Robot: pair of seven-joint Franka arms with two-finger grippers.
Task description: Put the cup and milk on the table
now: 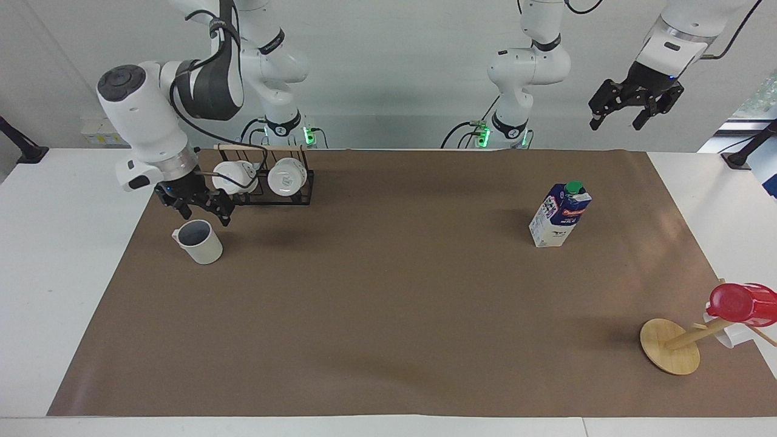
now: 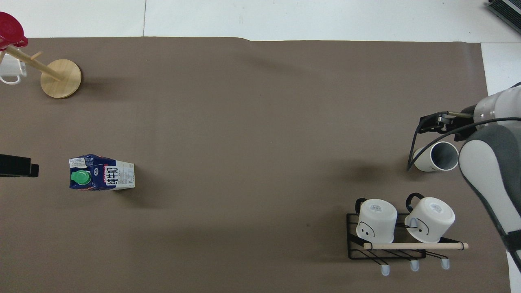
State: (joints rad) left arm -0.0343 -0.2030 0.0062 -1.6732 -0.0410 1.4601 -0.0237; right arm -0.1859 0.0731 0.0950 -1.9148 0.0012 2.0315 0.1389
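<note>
The cream-white cup [image 1: 200, 241] stands upright on the brown paper of the table [image 1: 388, 315], toward the right arm's end; it also shows in the overhead view [image 2: 434, 157]. My right gripper [image 1: 205, 216] is open and empty, still well above the cup's rim; in the overhead view [image 2: 435, 124] it lies just off the cup. The milk [image 1: 561, 215] stands upright on the paper toward the left arm's end, and shows in the overhead view [image 2: 101, 178]. My left gripper [image 1: 617, 123] is open and empty, waiting high over that end of the table.
A black wire rack [image 1: 273, 193] with two white mugs hung on it stands nearer to the robots than the cup; it shows in the overhead view [image 2: 386, 248]. A round wooden disc with a peg [image 1: 670, 346] carries a red cup [image 1: 742, 303] at the left arm's end.
</note>
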